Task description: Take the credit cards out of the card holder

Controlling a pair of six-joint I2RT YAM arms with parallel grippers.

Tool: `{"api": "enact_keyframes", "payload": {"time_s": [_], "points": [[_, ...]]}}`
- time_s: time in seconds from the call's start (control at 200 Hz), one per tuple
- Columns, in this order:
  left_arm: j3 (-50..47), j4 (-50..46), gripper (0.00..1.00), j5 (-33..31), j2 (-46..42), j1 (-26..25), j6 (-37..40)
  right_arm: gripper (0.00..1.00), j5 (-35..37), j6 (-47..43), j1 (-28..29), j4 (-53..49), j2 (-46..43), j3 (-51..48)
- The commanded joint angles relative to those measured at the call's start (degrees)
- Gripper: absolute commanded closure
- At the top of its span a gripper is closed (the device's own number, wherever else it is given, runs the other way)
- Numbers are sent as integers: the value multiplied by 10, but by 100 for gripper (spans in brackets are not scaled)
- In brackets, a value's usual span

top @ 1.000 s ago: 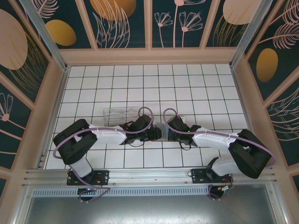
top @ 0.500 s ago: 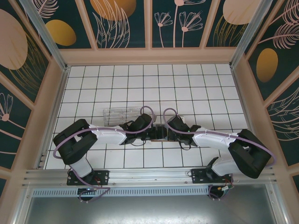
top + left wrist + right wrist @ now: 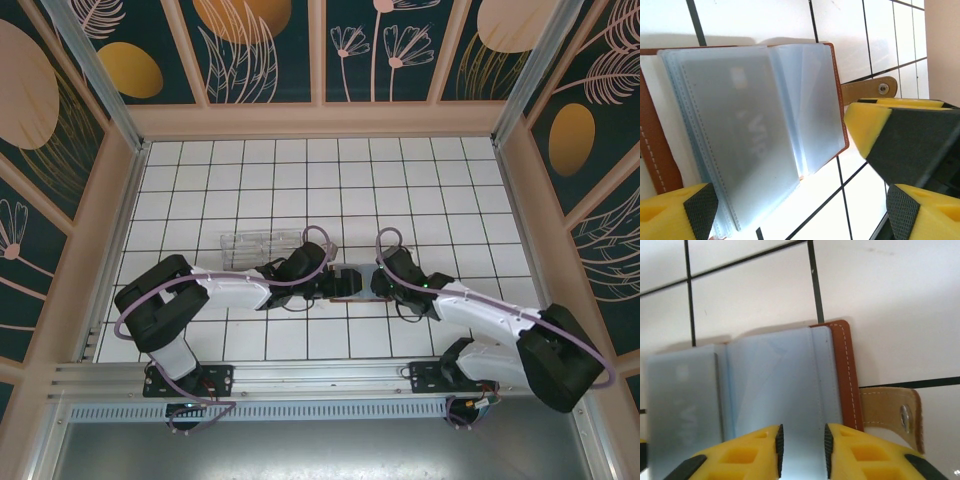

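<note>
Brown, leather-like and folding like a book, the small flat card holder (image 3: pixel 350 282) lay opened on the white tiled table (image 3: pixel 300 180), in the gap between the two arms. Its blue-grey frosted plastic sleeves (image 3: pixel 805 100) faced up. Its spread ran from one arm towards the other, so the spine pointed away from the bases. A tan strap with a metal snap (image 3: pixel 892 412) stuck out beside the leaf under the right arm's fingers.

The yellow-and-black left gripper (image 3: pixel 800 217) hung over the holder with its fingers spread wide. They straddled the thicker stack of sleeves and pinched nothing. The right gripper (image 3: pixel 801 447) had its fingers drawn near each other, leaving a narrow slit through which the sleeve below showed. Nothing could be seen nipped between them.

A pale card (image 3: pixel 747 130) with faint print showed through the top sleeve of the thicker stack, the half away from the strap. That half appeared to lie on the left arm's side, right below the left fingers. So the left arm looked the nearer one for drawing the card, and the right looked better placed to pin the strap-side leaf. I could not tell which edge of the sleeve was open, and the direction of the pull depends on that. A clear plastic box (image 3: pixel 262 243) sat on the tiles just beyond the left arm.
</note>
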Motion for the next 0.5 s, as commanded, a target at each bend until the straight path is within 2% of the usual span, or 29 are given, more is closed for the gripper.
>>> {"api": "enact_keyframes", "payload": {"time_s": [0.0,0.255,0.495], "points": [[4,18,11,9,8,1,7,68,-13,8,-9,-12,-23,-12],[19,-57,12,-38,-22,1,37,69,-32,3,-12,9,4,-22],[29,-56,12,-28,-3,1,37,69,-36,0,-12,18,16,-24]]}}
